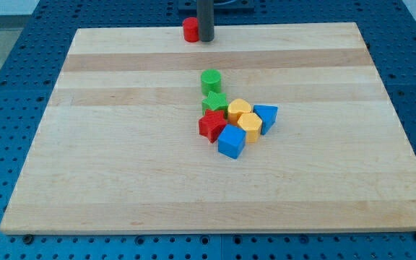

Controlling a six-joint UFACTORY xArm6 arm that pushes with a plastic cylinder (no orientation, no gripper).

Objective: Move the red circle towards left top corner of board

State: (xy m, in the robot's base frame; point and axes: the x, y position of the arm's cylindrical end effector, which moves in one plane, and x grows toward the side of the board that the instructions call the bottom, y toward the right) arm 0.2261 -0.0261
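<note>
The tool, a plain rod which cannot open or close, has my tip [206, 40] touching the right side of the red circle [190, 29] at the desk's [121, 180] top edge, placed so to push it leftward to the corner.

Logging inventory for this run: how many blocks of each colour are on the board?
Red: 2, the red circle and the red star
Green: 2, green circle, green star
Yellow: 2
Blue: 2
Total: 8
</note>
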